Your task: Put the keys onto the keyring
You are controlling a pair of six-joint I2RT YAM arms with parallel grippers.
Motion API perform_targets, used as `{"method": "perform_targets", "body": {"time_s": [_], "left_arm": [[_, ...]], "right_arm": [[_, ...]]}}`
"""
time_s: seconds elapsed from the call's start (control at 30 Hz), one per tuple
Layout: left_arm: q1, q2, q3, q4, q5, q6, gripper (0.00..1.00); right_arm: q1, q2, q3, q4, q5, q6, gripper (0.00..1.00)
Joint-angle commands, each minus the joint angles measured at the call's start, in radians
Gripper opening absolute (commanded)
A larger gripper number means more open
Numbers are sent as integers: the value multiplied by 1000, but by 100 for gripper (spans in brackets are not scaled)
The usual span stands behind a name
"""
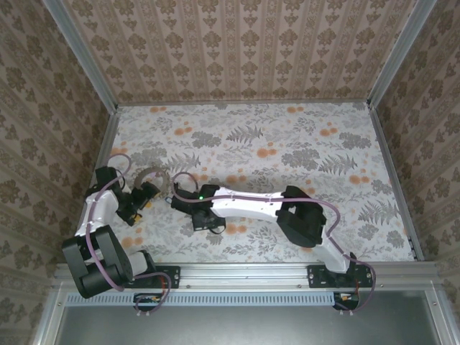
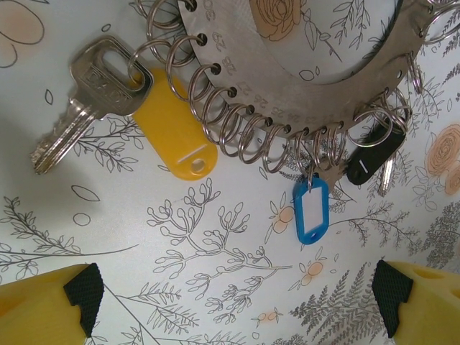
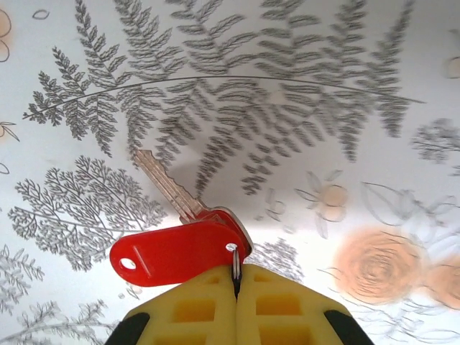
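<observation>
Nearest you, your right gripper (image 3: 236, 277) is pinched fully closed on the small wire loop of the red key (image 3: 176, 253). The tag sits just ahead of the fingertips and the blade points away over the table (image 1: 287, 136). Whether the blade touches the cloth, you cannot tell from the wrist view.

From above, that gripper (image 1: 207, 221) sits to the right of your left gripper (image 1: 146, 195), with the keyring (image 1: 153, 175) just beyond the left one.

Your left gripper (image 2: 237, 295) is spread wide and holds nothing, with its pads hanging over bare cloth short of the keyring (image 2: 302, 79). The keyring is a flat metal hoop lying on the table, its edge lined with split rings (image 2: 237, 126). Some already carry a load: a silver key (image 2: 83, 100) with a yellow tag (image 2: 176, 129), a blue tag (image 2: 310, 210) and a black tag (image 2: 374, 154).

You look to be mid-carry, with the red key picked up but not yet hung. Next, bring it across to a free split ring. Expect to need the left gripper to pin the hoop so it does not slide as you work the loop on. That loop is thin and could twist in your grip.
</observation>
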Motion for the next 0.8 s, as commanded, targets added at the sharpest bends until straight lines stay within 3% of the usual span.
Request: {"method": "perform_targets", "body": {"time_s": [0.0,0.13,0.37,0.57,0.77], "left_arm": [[-19,-5,12,-16,-21,21,100],[-62,9,28,-21,-38,11,100],[-183,93,116,-29,-81,7,100],[-239,228,235,-38,-108,42,100],[-252,326,369,-94,-124,49,100]], "right_arm": [[-62,-127,-102,-16,16,-63,0],[-172,-277,-329,20,18,-114,0],[-449,-548,-763,145,-75,-105,1],[-617,-667,-940,200,-115,-78,19],[-694,-783,-944,178,-89,-108,38]]}}
